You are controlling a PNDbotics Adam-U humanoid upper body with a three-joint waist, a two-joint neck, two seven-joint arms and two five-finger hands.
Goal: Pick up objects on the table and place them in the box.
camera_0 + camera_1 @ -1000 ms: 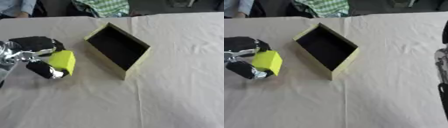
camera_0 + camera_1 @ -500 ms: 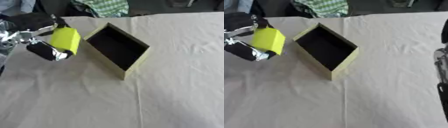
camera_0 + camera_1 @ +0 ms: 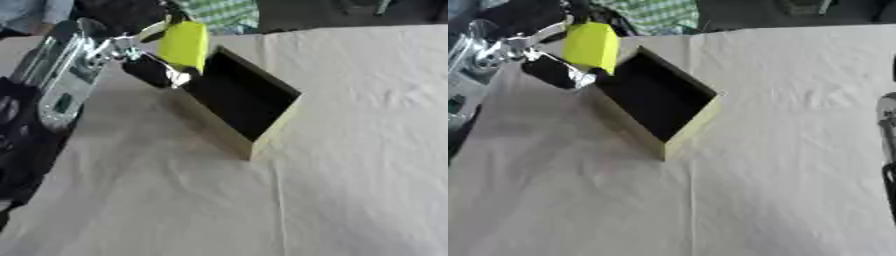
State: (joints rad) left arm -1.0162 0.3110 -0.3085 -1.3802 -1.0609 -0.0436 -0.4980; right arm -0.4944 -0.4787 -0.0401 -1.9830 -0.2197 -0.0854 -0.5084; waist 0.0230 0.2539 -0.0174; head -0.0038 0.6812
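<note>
The left hand point(image 3: 144, 47) grips a yellow block point(image 3: 185, 44) over the box point(image 3: 236, 100) corner; its fingers are blurred, seemingly curled round it.

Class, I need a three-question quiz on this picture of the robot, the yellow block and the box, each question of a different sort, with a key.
1. True or false: the yellow block already lies on the box floor.
2. Which hand holds the block? A) left B) right
3. Fill in: the box stands on a table covered with a ____ cloth.

Key: 1 false, it hangs at the box's left end, held by the left hand. 2 A. 3 white.
</note>
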